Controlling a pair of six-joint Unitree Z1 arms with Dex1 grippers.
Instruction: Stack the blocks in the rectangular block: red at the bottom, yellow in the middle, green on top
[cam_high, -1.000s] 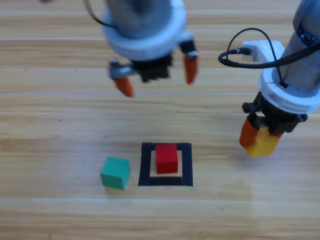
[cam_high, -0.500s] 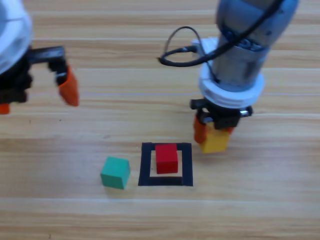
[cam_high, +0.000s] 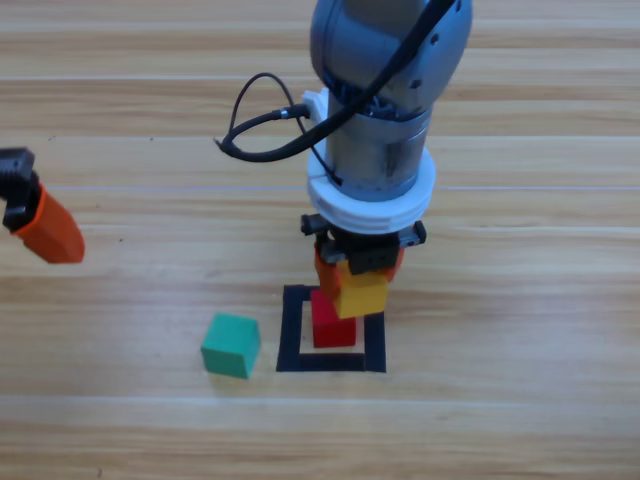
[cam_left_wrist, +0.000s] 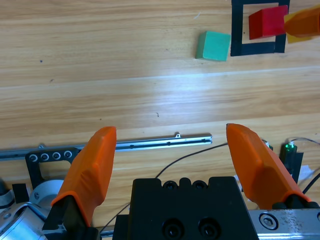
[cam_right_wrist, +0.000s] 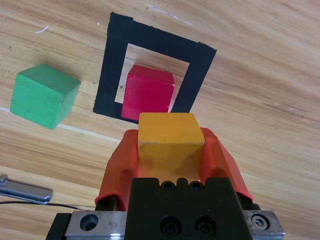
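The red cube (cam_high: 330, 328) (cam_right_wrist: 149, 92) (cam_left_wrist: 267, 22) sits inside the black tape rectangle (cam_high: 291, 330) (cam_right_wrist: 150, 36) (cam_left_wrist: 236, 25). My right gripper (cam_high: 360, 280) (cam_right_wrist: 171, 150) is shut on the yellow cube (cam_high: 361, 295) (cam_right_wrist: 170, 137) and holds it in the air, over the red cube's right part. The green cube (cam_high: 231, 345) (cam_right_wrist: 44, 95) (cam_left_wrist: 213, 45) rests on the table just left of the rectangle. My left gripper (cam_high: 45, 230) (cam_left_wrist: 175, 157) stands open at the picture's left edge, far from the cubes, with nothing between its jaws.
The left wrist view shows a metal rail (cam_left_wrist: 150, 144), a bracket (cam_left_wrist: 47, 157) and cables near the table's edge below the left gripper. A black cable (cam_high: 255, 120) loops off the right arm.
My right arm has carried the yellow cube leftward from the right side to just above the red cube. The left arm has drawn back to the left edge.
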